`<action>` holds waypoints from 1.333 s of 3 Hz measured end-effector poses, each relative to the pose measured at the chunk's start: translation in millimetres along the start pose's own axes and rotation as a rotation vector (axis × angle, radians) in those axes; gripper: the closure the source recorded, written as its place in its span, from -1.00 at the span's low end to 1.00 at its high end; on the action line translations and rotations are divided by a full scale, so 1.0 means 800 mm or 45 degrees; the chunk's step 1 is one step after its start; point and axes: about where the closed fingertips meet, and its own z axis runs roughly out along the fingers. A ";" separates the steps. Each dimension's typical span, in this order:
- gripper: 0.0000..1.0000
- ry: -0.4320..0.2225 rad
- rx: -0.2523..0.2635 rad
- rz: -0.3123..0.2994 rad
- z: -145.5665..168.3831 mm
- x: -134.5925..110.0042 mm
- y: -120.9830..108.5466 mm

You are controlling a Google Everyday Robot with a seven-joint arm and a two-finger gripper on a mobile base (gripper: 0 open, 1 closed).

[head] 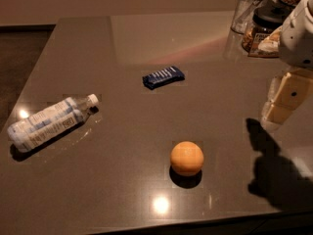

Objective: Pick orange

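The orange [187, 157] is a small round fruit resting on the dark grey table [127, 190], a little right of centre near the front edge. My gripper [279, 106] hangs at the right side of the view, above the table, to the right of the orange and slightly behind it, well apart from it. Its white arm housing [298, 33] reaches in from the upper right. The arm's shadow [274, 170] falls on the table to the right of the orange.
A plastic water bottle [49, 121] lies on its side at the left. A blue snack packet [163, 77] lies behind the orange. A clear glass [247, 10] and a dark-lidded jar [264, 26] stand at the back right. The table's front edge [195, 222] runs just below the orange.
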 end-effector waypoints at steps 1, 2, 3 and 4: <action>-1.00 0.000 0.000 0.000 0.000 0.000 0.000; -1.00 -0.039 -0.014 -0.019 0.006 -0.009 0.010; -1.00 -0.167 -0.057 -0.095 0.026 -0.040 0.042; -1.00 -0.260 -0.088 -0.152 0.042 -0.061 0.066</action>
